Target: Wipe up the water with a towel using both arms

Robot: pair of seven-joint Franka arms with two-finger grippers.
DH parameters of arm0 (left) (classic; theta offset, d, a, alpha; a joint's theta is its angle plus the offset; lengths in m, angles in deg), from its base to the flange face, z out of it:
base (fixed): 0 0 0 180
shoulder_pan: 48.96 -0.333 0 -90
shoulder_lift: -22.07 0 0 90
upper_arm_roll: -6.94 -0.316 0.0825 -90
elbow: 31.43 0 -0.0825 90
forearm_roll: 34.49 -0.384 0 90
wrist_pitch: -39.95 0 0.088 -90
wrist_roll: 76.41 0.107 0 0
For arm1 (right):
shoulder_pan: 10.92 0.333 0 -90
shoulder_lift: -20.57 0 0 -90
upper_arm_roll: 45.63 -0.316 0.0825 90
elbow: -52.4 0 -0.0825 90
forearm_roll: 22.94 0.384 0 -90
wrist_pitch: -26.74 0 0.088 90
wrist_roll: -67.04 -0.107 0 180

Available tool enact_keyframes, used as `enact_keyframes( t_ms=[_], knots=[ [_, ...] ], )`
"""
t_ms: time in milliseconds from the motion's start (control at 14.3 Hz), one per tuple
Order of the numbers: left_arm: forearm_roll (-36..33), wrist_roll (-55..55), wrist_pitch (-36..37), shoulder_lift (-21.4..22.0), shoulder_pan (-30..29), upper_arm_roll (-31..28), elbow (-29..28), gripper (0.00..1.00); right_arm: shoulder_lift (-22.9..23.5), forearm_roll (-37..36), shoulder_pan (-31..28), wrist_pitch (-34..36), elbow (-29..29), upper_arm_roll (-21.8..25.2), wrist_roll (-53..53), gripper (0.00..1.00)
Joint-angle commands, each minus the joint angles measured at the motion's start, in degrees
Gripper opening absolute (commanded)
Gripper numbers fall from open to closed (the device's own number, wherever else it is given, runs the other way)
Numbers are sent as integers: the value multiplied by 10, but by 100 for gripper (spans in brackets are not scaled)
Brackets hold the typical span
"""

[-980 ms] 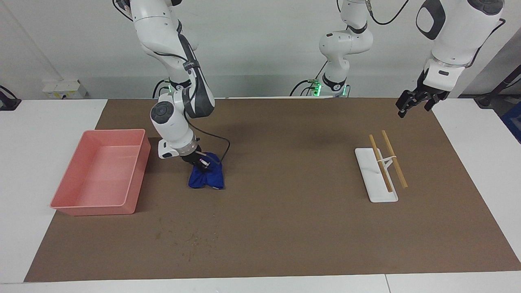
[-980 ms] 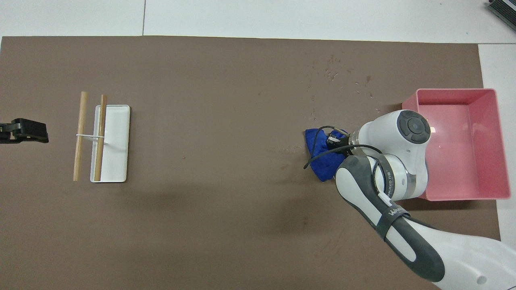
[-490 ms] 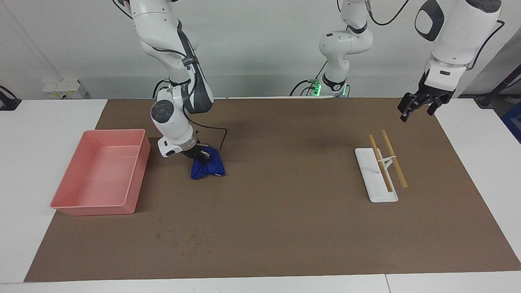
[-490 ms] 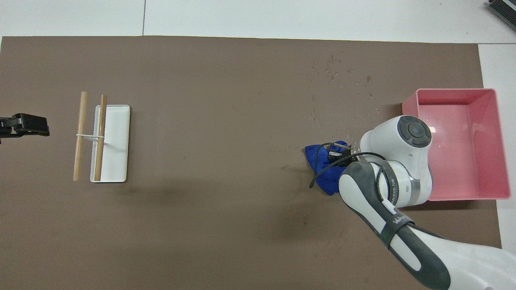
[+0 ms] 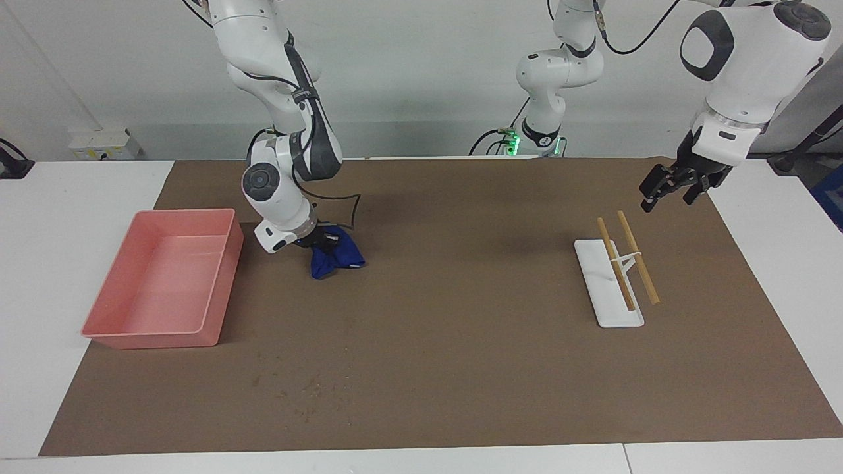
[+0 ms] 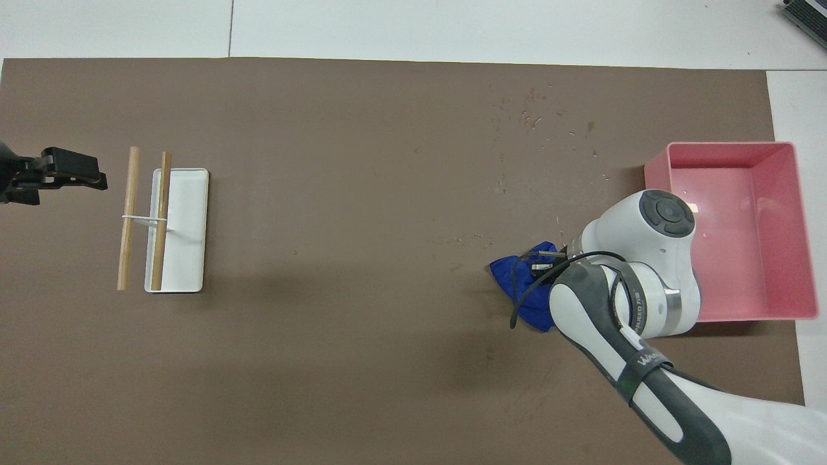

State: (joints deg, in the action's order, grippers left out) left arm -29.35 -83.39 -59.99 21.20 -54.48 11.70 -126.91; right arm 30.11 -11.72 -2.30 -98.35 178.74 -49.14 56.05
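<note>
Right pincer [image 5: 321,245] on blue towel [image 5: 336,258]

The right tool [image 5: 321,241] is buried in the towel [image 5: 336,258], its fingertips hidden. The overhead view's edge cuts off the left tool [image 6: 61,177], and the right arm covers part of the towel.

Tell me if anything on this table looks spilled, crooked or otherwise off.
Small dark specks, wet or dirty I cannot tell, dot the brown mat farther from the robots than the blue towel, which the right gripper holds. Two wooden sticks, banded together, lie slanted half off the white tray. The left gripper waits open above them.
</note>
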Motion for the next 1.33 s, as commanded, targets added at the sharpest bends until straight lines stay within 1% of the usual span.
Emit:
enact_keyframes(
  t_ms=[0,70,210,420,560,700,840,980,1260],
  knots=[
    [11,1,36,12,5,-5,-14,100,-12,-19,-23,2,32,-4,104,0],
    [3,6,36,10,8,-5,-12,100,-12,-19,-30,2,34,-4,146,0],
    [-48,12,22,6,40,-11,-10,100,-13,-19,-31,-1,36,-4,191,0],
    [-52,13,28,-16,90,-56,0,100,-12,-19,-47,-20,41,-4,233,0],
    [-52,10,47,-13,97,-61,0,100,-13,-20,-47,-49,55,-4,235,0],
    [-53,8,79,-1,97,-60,-6,100,-12,-19,-48,-53,55,-4,229,0],
    [-54,8,80,1,97,-61,-2,100,-11,-19,-60,-65,55,-4,226,0],
    [-64,11,80,2,96,-60,-3,100,-8,-19,-76,-95,56,-5,223,0],
    [-66,9,70,2,97,-59,-4,100,-4,-19,-87,-100,52,-4,178,0]
  ],
)
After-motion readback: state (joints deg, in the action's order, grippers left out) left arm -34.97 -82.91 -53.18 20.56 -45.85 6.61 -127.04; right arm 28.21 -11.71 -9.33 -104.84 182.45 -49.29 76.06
